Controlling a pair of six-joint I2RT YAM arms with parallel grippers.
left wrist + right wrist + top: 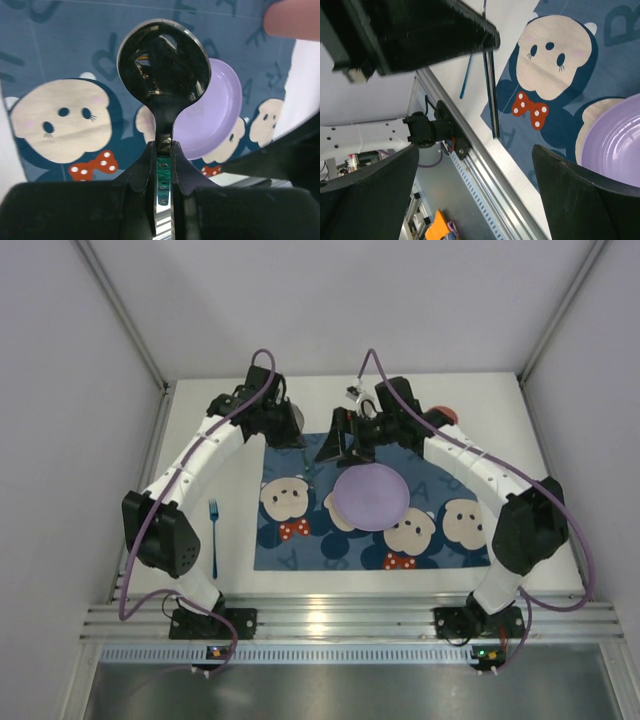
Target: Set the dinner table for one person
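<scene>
**Desk:** So, what's over on the left?

**Me:** A blue fork [213, 537] lying on the white surface [545, 435], just left of the bear placemat [300, 552]. My left fingers [146, 167] are clamped on the handle of a spoon [163, 65], with its bowl sticking out above the placemat.

**Desk:** And the middle?

**Me:** A purple plate [370, 497] sits on the placemat, near its middle. The surface runs under everything, from the arm bases to the back wall.

**Desk:** Right side?

**Me:** My right fingers [580, 200] are spread wide and holding nothing, hovering by the plate's far rim.
</scene>
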